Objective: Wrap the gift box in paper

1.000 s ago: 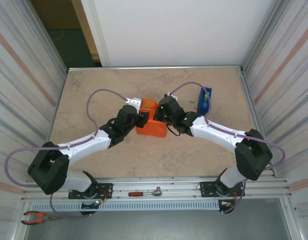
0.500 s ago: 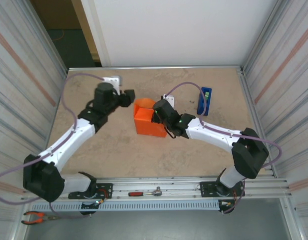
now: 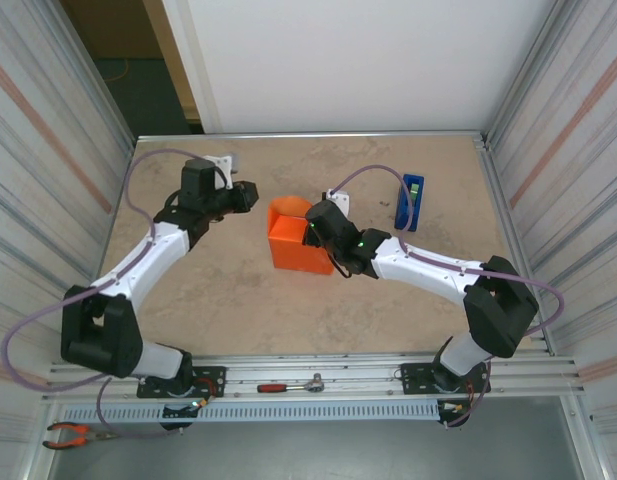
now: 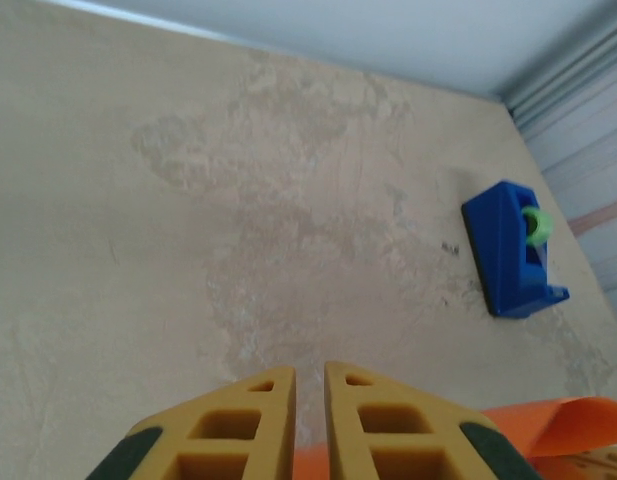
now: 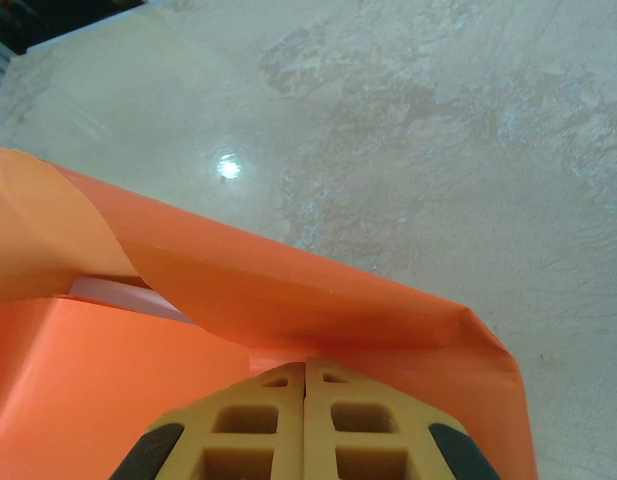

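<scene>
The orange paper lies folded round the gift box in the middle of the table, with one flap standing up at its far left. The box itself is covered; a pale edge shows under the curled flap. My right gripper rests on the parcel's right side. It is shut, and its tips press against the paper's fold. My left gripper hangs left of the parcel, apart from it and pointing towards it. Its jaws are nearly together with a thin slit and nothing between them. An orange corner shows at lower right.
A blue tape dispenser stands at the far right of the table, also seen ahead of the left gripper. Corrugated walls close both sides. A red-handled tool and pliers lie on the rail near the arm bases.
The left gripper let go at the parcel, pulled back to the left and far side, then closed its jaws. The flap it left stands up. The right gripper stays pressed on the paper.
</scene>
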